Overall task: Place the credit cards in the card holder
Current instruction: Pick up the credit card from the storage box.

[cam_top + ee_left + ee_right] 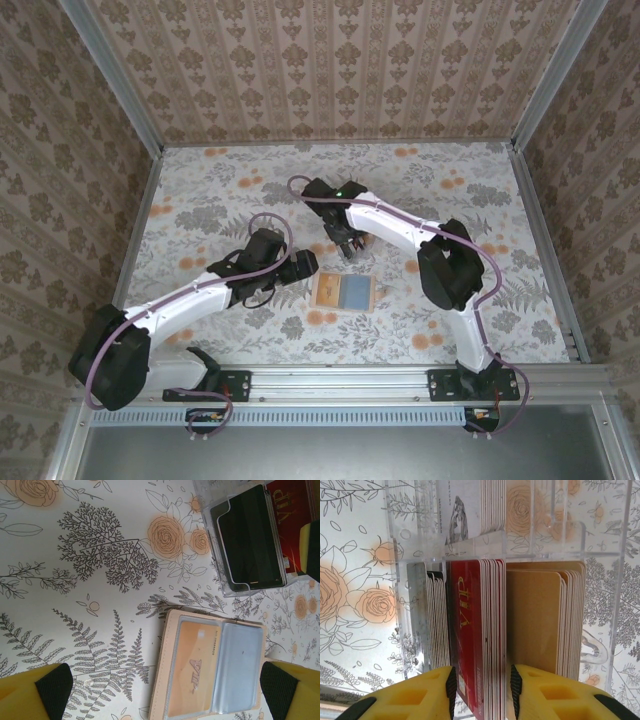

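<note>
Red cards (pixel 470 630) stood in the middle slot of the holder (pixel 530 559), tan cards (pixel 535 620) to their right; the right gripper (pixel 482 680), bottom centre, straddled the red stack, grip unclear; an orange card (pixel 192 670) lay in the wallet (pixel 162 680) on the tabletop (pixel 100 630); the left gripper (pixel 167 687) hung wide open above it.

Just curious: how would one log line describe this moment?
left gripper: open over tan folding wallet | right gripper: astride red plastic cards in clear acrylic holder
</note>
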Available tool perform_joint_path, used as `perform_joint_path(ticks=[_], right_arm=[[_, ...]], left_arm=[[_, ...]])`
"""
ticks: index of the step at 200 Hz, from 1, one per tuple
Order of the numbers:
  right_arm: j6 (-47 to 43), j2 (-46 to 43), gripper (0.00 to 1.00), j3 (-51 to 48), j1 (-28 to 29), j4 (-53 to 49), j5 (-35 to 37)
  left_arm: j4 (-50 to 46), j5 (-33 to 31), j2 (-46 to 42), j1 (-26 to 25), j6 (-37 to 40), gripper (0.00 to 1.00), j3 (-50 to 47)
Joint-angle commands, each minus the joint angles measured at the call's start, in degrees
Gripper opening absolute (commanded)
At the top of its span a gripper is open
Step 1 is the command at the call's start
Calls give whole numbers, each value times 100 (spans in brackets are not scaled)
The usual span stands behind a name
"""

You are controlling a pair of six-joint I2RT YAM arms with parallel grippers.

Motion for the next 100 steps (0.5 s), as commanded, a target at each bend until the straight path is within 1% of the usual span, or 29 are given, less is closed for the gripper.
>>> perform_joint_path(ticks=[1,19,46,100], right_arm=[[-140,224,38,85,43,-194,615],[-218,290,38,76,85,-172,903],[-323,384,37,51,130,-145,1059],[-410,211,35,-1,194,-48,1573]], left_arm=[[-38,-14,-108,40,-114,100,-91],[-37,-19,-117,48,-105,100,-100],[-34,-12,-117,57,-105,100,-106],[-39,-4,-152,68,-120,100,-144]])
